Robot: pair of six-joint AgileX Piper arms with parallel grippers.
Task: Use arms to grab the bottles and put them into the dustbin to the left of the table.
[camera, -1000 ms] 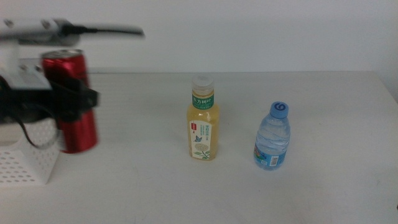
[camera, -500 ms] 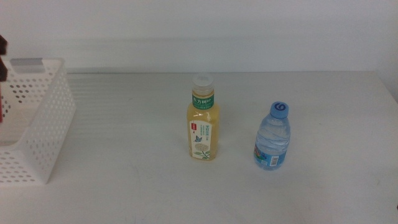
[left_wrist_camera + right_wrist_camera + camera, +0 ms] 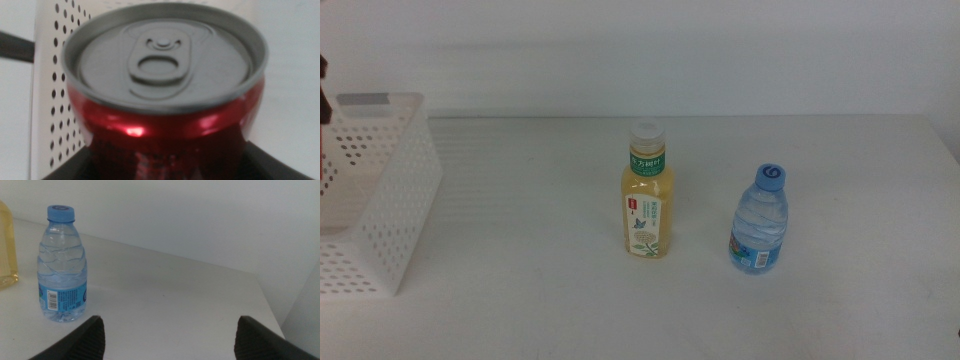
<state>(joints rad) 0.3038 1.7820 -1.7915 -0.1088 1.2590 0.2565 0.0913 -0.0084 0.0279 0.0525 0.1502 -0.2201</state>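
We are looking down on the red soda can (image 3: pixel 165 100), which is filling most of the left wrist view, its grey lid and pull tab facing us. The left tool (image 3: pixel 165 167) is gripping it, dark jaws pressing against the can's lower sides. Just behind the can, the dustbin (image 3: pixel 50 100) is showing its white perforated wall. A dark blurred shape is crossing one edge; we cannot tell what it is.

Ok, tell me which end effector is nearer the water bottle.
Right. The right end effector waits open just short of the water bottle, which stands on the table. The left end effector is far off at the dustbin, shut on the red can.
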